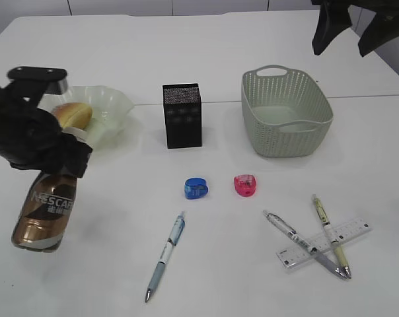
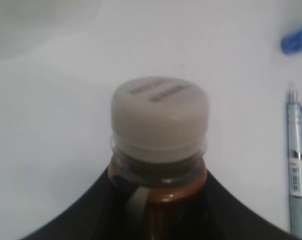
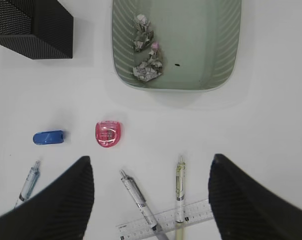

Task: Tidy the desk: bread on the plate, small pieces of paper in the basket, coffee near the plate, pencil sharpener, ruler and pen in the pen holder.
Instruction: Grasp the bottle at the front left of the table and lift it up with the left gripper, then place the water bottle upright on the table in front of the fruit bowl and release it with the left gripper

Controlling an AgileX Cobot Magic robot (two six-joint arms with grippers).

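Now left hand (image 1: 51,158) clamped on coffee (image 1: 45,214), right hand (image 3: 151,200) wide open, empty

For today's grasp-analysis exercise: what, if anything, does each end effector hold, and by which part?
The left end effector grips the coffee around its upper body, below the white cap. The right end effector is open and holds nothing.

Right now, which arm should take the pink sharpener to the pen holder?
Right. Its tool is open and empty above the pink sharpener, with the pen holder nearby. The left tool is shut on the coffee, off at the desk's left side.
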